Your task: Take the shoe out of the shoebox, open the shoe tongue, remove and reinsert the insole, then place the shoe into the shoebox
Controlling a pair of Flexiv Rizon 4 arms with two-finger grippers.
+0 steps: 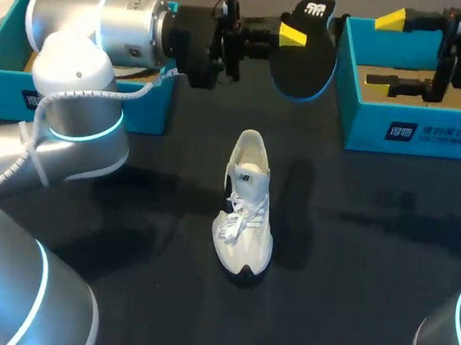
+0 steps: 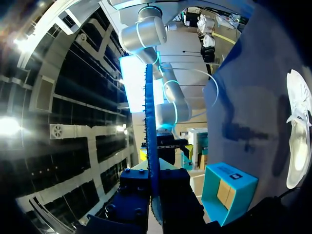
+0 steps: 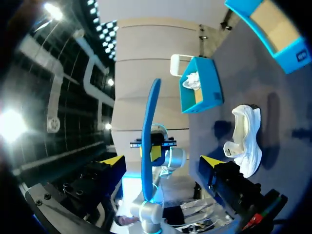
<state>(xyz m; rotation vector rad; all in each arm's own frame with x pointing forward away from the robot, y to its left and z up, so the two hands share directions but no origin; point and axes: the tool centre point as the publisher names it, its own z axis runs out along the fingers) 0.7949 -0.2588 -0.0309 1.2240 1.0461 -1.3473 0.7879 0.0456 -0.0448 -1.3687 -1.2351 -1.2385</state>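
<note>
Left arm (image 1: 79,124) holds dark insole (image 1: 306,61) aloft at far middle, left jaws pinching its edge, right jaws spread near its right, white shoe (image 1: 247,211) upright at table (image 1: 353,260) middle; insole likely light, floppy, so regrip near heel, feed toe-first.

a dark, matte table (image 1: 353,260)

Free room round shoe (image 1: 246,215) mid-table; L box (image 1: 148,105), R box (image 1: 360,112) at far edge, insole (image 1: 304,61) aloft betw.
</note>
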